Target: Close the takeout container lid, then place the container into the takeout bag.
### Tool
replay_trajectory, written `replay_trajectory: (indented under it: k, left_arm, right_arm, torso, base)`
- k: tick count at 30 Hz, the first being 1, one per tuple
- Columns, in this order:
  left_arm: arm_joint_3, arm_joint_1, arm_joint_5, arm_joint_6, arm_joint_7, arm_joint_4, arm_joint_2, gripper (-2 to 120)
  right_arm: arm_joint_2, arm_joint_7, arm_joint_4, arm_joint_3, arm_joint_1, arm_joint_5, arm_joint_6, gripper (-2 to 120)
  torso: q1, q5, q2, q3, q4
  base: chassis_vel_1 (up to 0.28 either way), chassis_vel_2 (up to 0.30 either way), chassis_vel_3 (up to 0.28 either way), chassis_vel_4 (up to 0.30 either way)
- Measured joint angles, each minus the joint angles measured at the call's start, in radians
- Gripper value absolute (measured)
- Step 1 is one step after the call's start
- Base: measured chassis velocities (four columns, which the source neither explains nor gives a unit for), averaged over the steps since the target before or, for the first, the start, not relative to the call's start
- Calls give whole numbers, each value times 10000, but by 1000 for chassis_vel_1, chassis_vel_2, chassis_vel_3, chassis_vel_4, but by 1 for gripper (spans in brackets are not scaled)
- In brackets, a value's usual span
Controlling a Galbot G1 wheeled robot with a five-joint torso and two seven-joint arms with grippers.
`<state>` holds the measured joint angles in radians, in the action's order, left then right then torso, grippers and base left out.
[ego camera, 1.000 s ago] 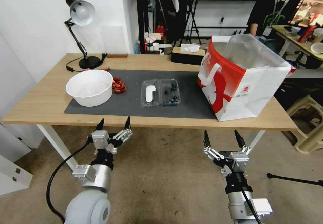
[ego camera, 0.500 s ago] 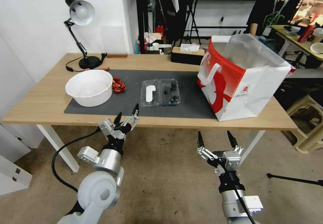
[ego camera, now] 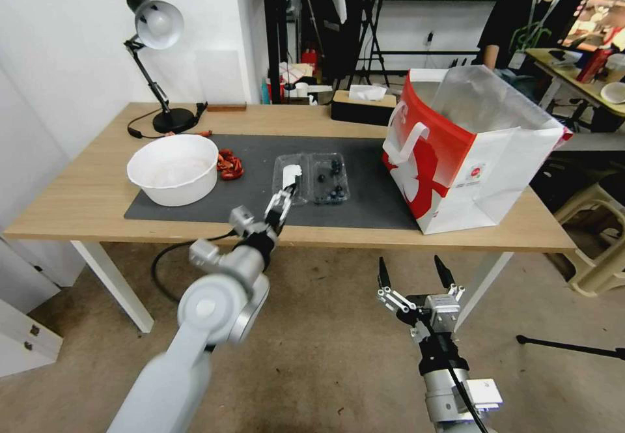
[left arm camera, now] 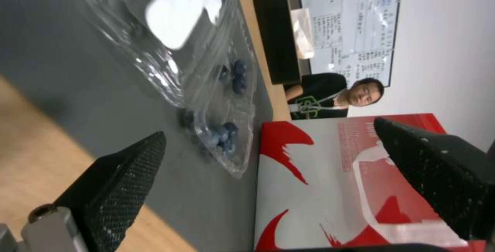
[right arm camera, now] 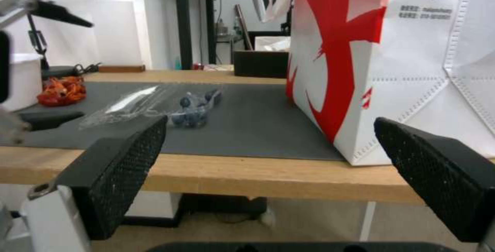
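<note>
The container (ego camera: 330,185) lies open on the grey mat, a few dark blueberries (left arm camera: 227,136) in its base. Its clear lid (ego camera: 290,176) is folded flat to the left, white label (left arm camera: 180,10) facing up. My left gripper (ego camera: 284,193) reaches over the table's front edge and hovers open at the lid's near edge; the wrist view has both fingers (left arm camera: 118,182) spread wide with nothing between them. The red-and-white takeout bag (ego camera: 469,153) stands open at the right end of the table. Short of the table's front edge my right gripper (ego camera: 413,273) waits open, facing the container (right arm camera: 175,108) and bag (right arm camera: 392,50).
A big white bowl (ego camera: 172,169) and a red clump (ego camera: 230,165) sit on the left part of the mat (ego camera: 260,208). A desk lamp (ego camera: 156,29) and a tissue box (ego camera: 362,104) stand at the table's back. A plastic stool (ego camera: 599,237) is to the right.
My left arm has swung forward and to the right, from in front of the table edge to the lid's near edge. The right gripper has sunk slightly and drifted left.
</note>
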<state>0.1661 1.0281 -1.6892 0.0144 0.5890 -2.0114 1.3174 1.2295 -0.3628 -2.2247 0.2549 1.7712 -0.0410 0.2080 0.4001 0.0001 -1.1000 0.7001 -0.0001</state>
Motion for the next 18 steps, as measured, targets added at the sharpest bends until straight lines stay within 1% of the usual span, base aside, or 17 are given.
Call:
replay_trajectory:
  k: [3,4,7,18]
  left_arm:
    - [-204,-532,-135,-75,322,582,221,100]
    - [-204,-532,-135,-75,322,582,221,100]
    - [-265,-823,-240,-129,564,1001,343,100]
    - [-287,-1352,-210,-274,576,1820,375,100]
  right_arm:
    - [33,-18,-6,123,90,22,29,100]
    - [33,-18,-6,123,90,22,29,100]
    - [69,-34,-52,168,117,31,36,100]
    - [107,-52,-70,195,64,33,24,100]
  torso:
    - [0,0,0,0,0]
    - [0,0,0,0,0]
    - [0,-1,1,0,0]
    - [0,-1,1,-1,2]
  base:
    - [0,0,0,0]
    - [0,0,0,0]
    - [0,0,0,0]
    - [0,0,0,0]
